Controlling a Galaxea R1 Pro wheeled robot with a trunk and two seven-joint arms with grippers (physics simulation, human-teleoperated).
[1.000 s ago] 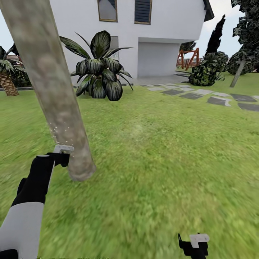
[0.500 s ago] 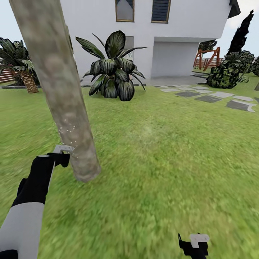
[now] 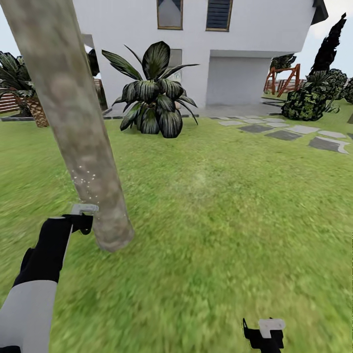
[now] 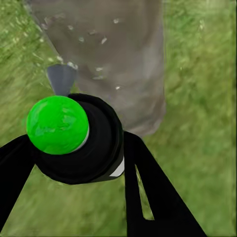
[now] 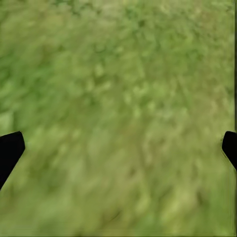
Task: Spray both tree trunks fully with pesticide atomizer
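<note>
At lower left of the head view, the left arm (image 3: 34, 289) reaches forward, its left gripper (image 4: 74, 143) clamped around the pesticide atomizer (image 4: 79, 140). The right gripper (image 3: 264, 333) sits at the bottom edge, fingers apparently spread wide.

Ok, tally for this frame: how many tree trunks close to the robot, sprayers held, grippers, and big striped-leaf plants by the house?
Tree trunk: 1
Sprayer, held in the left gripper: 1
Grippers, left plus right gripper: 2
Striped-leaf plant: 1
Total: 5
</note>
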